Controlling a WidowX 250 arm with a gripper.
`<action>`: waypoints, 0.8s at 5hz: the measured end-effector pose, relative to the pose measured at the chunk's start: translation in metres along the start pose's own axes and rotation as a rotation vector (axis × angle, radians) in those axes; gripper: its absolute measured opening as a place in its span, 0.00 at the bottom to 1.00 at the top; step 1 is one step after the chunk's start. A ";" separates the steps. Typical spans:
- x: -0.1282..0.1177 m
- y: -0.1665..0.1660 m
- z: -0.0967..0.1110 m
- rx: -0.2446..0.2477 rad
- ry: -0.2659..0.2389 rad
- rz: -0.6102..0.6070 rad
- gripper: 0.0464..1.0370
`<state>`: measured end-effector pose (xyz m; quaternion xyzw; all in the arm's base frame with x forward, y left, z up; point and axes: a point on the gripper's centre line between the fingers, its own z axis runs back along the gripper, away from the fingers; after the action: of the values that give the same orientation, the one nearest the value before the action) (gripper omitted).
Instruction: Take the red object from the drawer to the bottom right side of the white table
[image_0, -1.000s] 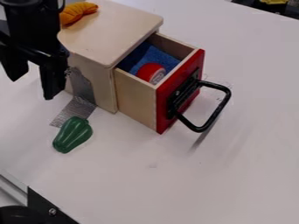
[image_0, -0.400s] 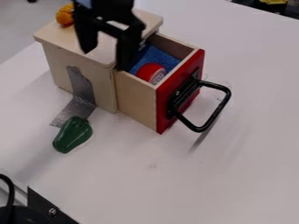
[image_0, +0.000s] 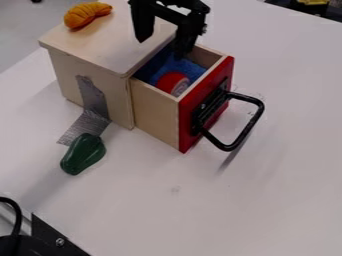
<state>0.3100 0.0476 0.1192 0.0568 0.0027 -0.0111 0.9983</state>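
Drawer (image_0: 155, 112): red object (image_0: 172, 82) inside, pickup step on!
End effector (image_0: 160, 47): spread wide, empty, twelve o'clock of it!
Red object: needs six-o'clock shift, dip, pinch.

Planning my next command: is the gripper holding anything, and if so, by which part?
Nothing is held: the gripper hangs open and empty, and the red object lies in the drawer.

Black pincer (image_0: 161, 48), blunt tapering fingers (image_0: 142, 24), black crossbar (image_0: 169, 14) (all rather angular)
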 end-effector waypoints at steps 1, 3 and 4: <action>0.005 -0.002 -0.015 -0.010 0.019 0.010 0.96; 0.017 -0.009 -0.025 0.017 0.002 -0.001 0.96; 0.017 -0.012 -0.028 0.044 -0.009 -0.016 0.96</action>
<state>0.3262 0.0388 0.0897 0.0785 -0.0017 -0.0194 0.9967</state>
